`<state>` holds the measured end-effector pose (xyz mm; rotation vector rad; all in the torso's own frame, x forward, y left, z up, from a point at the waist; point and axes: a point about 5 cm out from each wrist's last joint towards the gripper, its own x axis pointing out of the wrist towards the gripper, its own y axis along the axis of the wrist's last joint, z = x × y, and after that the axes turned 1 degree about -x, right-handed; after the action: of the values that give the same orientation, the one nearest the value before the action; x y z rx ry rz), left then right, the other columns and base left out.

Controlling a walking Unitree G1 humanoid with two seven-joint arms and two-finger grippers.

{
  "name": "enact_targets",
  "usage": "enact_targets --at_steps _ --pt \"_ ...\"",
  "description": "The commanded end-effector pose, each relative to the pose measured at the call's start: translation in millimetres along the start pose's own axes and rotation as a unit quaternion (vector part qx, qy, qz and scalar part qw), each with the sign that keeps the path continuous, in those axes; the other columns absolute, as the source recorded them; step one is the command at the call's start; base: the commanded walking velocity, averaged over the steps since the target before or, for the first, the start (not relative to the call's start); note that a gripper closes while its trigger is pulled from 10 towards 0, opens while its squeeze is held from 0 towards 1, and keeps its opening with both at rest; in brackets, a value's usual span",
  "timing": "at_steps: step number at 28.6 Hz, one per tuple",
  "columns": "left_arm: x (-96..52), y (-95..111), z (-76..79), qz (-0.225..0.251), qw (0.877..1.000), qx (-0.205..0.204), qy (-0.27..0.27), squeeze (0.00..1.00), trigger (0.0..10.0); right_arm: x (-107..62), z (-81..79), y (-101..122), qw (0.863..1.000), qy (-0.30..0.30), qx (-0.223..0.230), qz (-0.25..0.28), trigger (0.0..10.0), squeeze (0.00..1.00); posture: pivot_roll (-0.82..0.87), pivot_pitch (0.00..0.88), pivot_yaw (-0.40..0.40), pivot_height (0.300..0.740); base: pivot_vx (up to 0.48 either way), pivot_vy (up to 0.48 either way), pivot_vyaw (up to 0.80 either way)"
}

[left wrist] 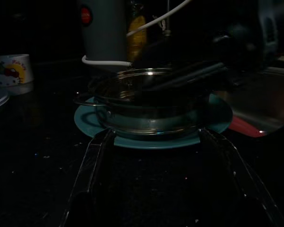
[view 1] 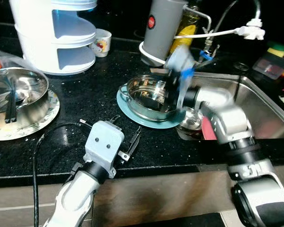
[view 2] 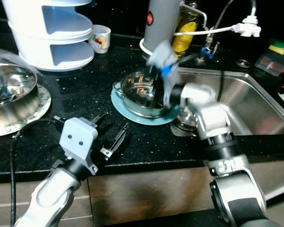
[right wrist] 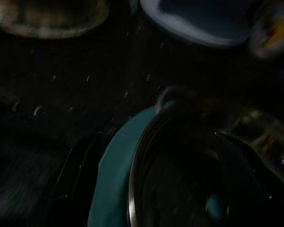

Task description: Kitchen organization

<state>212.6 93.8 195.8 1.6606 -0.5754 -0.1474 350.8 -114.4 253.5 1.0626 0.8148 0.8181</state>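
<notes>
Nearest us, our left hand (view 1: 124, 142) rests low over the black speckled counter (view 1: 75, 101), its fingers spread apart and empty, pointing ahead at the shiny steel two-handled pot (view 1: 149, 97). That pot sits on a round teal plate (view 1: 128, 108), just ahead of this hand and beside the steel sink (view 1: 260, 109). We judge it stiff, fairly light and slick, so the rim or a loop handle is the place to grip. Beyond, our right hand (view 2: 157, 80) reaches down over the pot's rim, blurred; we cannot tell whether it is clenched.
</notes>
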Motion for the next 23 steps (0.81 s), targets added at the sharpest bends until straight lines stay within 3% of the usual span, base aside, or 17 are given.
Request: enact_targets --at_steps 1,6,16,19,20,23 --pt "-2.8 -1 -0.8 -0.006 1.000 -0.015 0.009 0.00 10.0 -11.5 -6.2 2 0.999 0.044 -0.005 -0.016 10.0 0.00 0.14 0.023 -0.217 0.740 0.000 0.000 0.00" --pt "-5.6 -1 -2.6 -0.011 1.000 -0.015 0.014 0.00 10.0 -22.1 -10.4 2 0.997 0.073 -0.005 -0.033 10.0 0.00 0.13 0.032 -0.215 0.740 0.000 0.000 0.00" --pt "-5.1 -3 -1.8 -0.014 1.000 -0.013 0.011 0.00 10.0 -35.7 -9.1 -14 0.986 0.047 0.012 -0.162 10.0 0.00 0.13 0.020 -0.215 0.740 0.000 0.000 0.00" --pt "-4.4 -3 -1.3 -0.013 1.000 -0.013 0.011 0.00 10.0 -35.2 -7.9 -19 0.983 0.034 0.023 -0.179 10.0 0.00 0.12 0.017 -0.217 0.740 0.000 0.000 0.00" --pt "-4.0 -3 -0.8 -0.013 1.000 -0.013 0.010 0.00 10.0 -33.6 -8.2 -22 0.982 0.029 0.032 -0.184 0.0 0.00 0.12 0.016 -0.218 0.740 0.000 0.000 0.00" --pt "-3.8 -3 -0.2 -0.013 1.000 -0.013 0.009 0.00 10.0 -32.6 -8.8 -23 0.982 0.027 0.038 -0.186 0.0 0.00 0.12 0.016 -0.219 0.740 0.000 0.000 0.00"
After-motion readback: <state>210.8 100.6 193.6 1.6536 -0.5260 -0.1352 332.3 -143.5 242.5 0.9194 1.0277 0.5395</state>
